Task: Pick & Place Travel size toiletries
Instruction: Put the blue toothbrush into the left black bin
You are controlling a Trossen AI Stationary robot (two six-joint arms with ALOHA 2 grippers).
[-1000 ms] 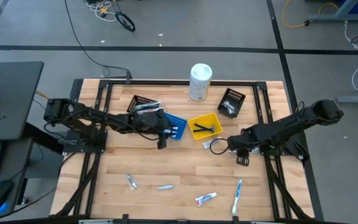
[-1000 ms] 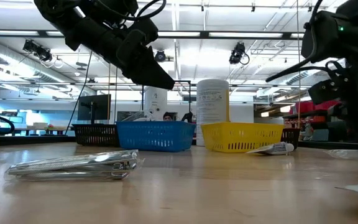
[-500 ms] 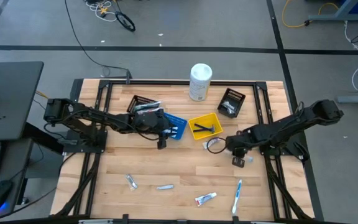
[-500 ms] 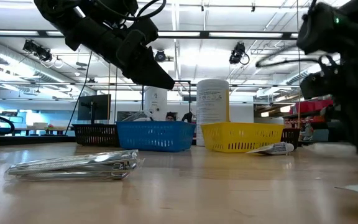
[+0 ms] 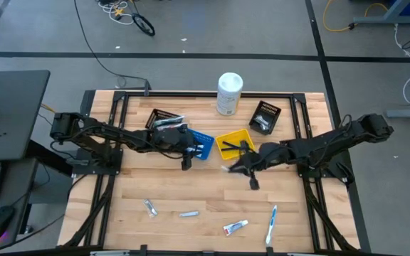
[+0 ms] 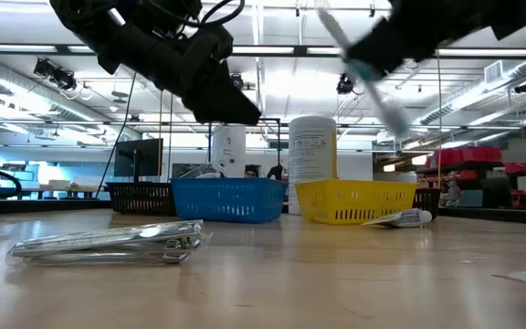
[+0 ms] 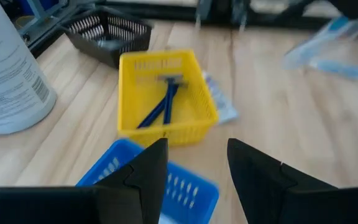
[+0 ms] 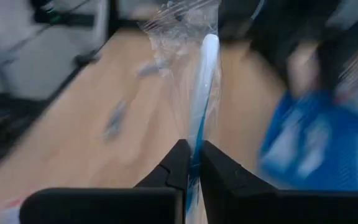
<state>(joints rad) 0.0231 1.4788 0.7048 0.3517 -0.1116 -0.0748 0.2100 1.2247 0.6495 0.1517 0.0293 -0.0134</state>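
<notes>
My right gripper (image 8: 191, 163) is shut on a slim pale toothbrush in a clear wrapper (image 8: 205, 81). It hangs in the air just in front of the yellow bin (image 5: 235, 144), which holds blue-handled razors (image 7: 160, 102). In the low view the toothbrush (image 6: 363, 68) shows high up, blurred and slanted. My left gripper (image 7: 194, 155) stands open with nothing between its fingers, above the near edge of the blue bin (image 5: 199, 146). More toiletries lie flat near the table's front edge: two small items (image 5: 150, 207) (image 5: 188, 213), a tube (image 5: 235, 227) and another toothbrush (image 5: 270, 224). My right gripper pinches the wrapped toothbrush between its two fingers near its middle, wrapper and brush together. The fingers come from the table's right, slanting a little downward. The brush lies crosswise to them. It is lifted clear of the table.
A large white canister (image 5: 228, 94) stands at the far edge. Black bins sit at the far left (image 5: 164, 117) and far right (image 5: 265, 117). In the low view a wrapped item (image 6: 108, 242) lies close by, with a tube (image 6: 395, 219) by the yellow bin.
My right gripper has risen and gone toward the table's left, up to the yellow bin. It has tipped from pointing down to nearly level. The wrapped toothbrush has come up off the table with it and hangs clear.
</notes>
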